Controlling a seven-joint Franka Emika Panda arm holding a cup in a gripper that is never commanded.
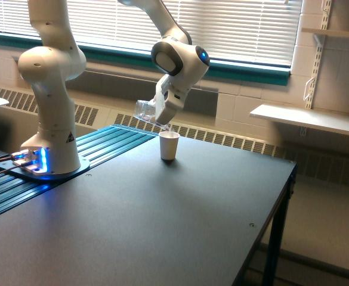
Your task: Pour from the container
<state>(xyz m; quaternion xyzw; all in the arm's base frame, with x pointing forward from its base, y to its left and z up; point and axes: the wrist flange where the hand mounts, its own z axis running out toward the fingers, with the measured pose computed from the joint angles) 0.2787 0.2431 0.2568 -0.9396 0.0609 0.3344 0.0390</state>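
Observation:
In the exterior view my gripper is shut on the container, a small clear plastic cup. The container is tipped far over, its mouth pointing down toward the exterior view's right, just above and left of the white paper cup. Small pale pieces show at its lip, right over the white cup's rim. The white cup stands upright on the dark table.
The arm's white base with blue lights stands on a teal ribbed strip at the exterior view's left. The table's right edge drops off to the floor. A wall shelf and window blinds lie behind.

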